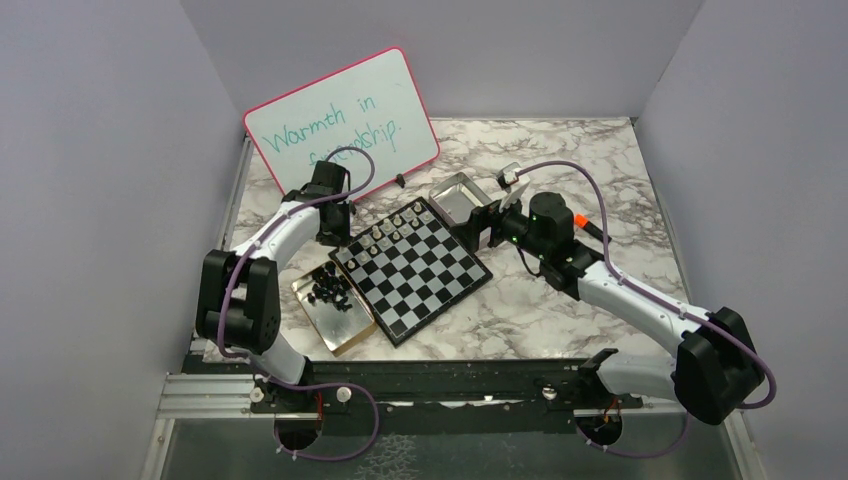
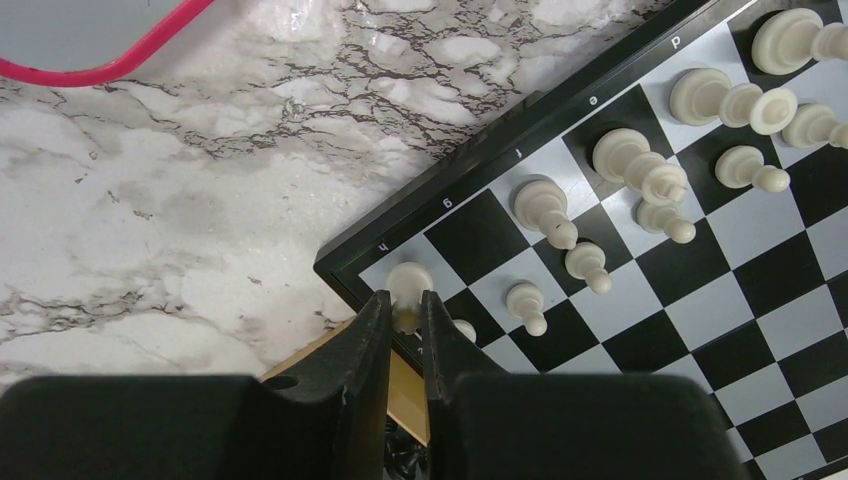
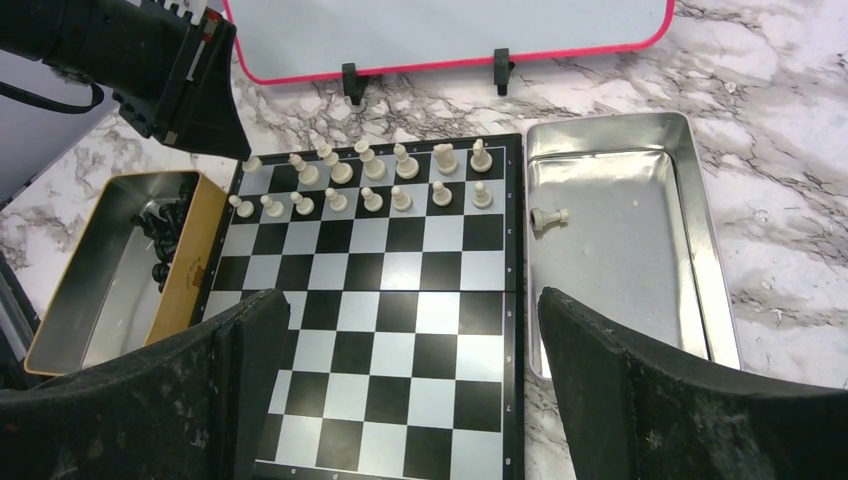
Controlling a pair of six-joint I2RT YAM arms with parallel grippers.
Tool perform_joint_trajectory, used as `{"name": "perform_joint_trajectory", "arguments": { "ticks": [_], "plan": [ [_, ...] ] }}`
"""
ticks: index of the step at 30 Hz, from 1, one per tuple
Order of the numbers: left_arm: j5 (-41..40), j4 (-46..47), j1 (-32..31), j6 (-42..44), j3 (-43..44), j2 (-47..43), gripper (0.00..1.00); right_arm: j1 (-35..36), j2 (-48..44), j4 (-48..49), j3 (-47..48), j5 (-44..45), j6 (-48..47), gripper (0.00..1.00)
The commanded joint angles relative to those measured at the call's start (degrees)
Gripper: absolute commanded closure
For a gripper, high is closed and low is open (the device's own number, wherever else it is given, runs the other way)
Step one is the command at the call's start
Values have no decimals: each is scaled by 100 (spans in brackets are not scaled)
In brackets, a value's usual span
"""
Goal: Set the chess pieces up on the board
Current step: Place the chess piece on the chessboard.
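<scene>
Left pincer (image 1: 336, 236) hangs over the far left corner of the board (image 1: 415, 265) in the overhead view, while the right pincer (image 1: 488, 228) sits just beside the silver tin (image 1: 455, 200) at the board's far right corner. The black pieces (image 1: 330, 290) lie heaped in the gold tin (image 1: 345, 328) along the board's left side. From the left wrist, that pincer is clenched on a cream-white piece (image 2: 408, 282) standing at the corner square, with a neighbouring pawn (image 2: 525, 302) close by and more cream-white men ranked along the two rows beyond. From the right wrist, the right pincer gapes wide with nothing between its fingers, above the bare half of the board, and one cream-white chessman (image 3: 548, 216) lies on its side in the silver tin. The risk, as I judge it, lies in the letting go. If the piece sits off its square or clings to a pad, it may topple as the fingers part. A careless lift could also clip the nearby pawn and knock down others in the row.
</scene>
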Motion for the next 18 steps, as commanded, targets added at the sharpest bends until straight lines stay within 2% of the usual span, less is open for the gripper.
{"name": "perform_joint_trajectory", "arguments": {
  "ticks": [1, 18],
  "plan": [
    [179, 174, 58, 65, -23, 140, 84, 26, -83, 108, -27, -125, 17, 0],
    [17, 145, 67, 109, -198, 158, 83, 26, -17, 94, 1, -307, -51, 0]
  ]
}}
